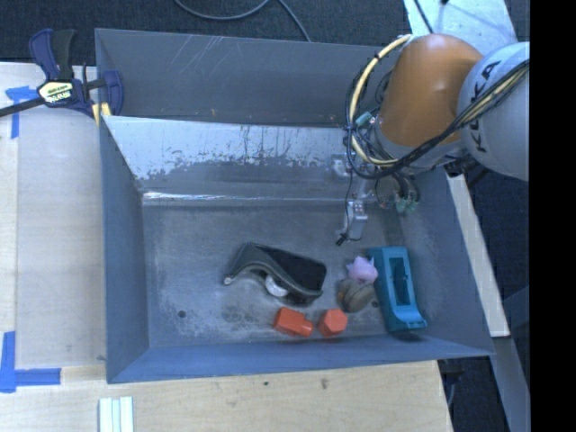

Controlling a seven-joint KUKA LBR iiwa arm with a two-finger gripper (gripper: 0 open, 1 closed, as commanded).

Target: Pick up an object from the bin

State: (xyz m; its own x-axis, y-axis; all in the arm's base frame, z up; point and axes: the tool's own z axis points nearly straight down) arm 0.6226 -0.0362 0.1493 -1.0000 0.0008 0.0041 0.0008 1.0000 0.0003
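My gripper (346,236) hangs below the orange-covered wrist over the right part of the bin floor, and one thin finger shows, pointing down with its tip a little above and left of a small pink thing (362,267). Nothing shows at the fingertip. Under the pink thing lies a brownish round lump (352,294). To their right a teal-blue oblong block (397,289) lies lengthwise. A black curved tool with a grey end (277,271) rests left of the gripper, in the middle of the floor.
Two orange-red pieces (292,321) (333,321) lie near the front wall. All these things cluster in the front right part of the bin. The arm and its cables come in over the right rim.
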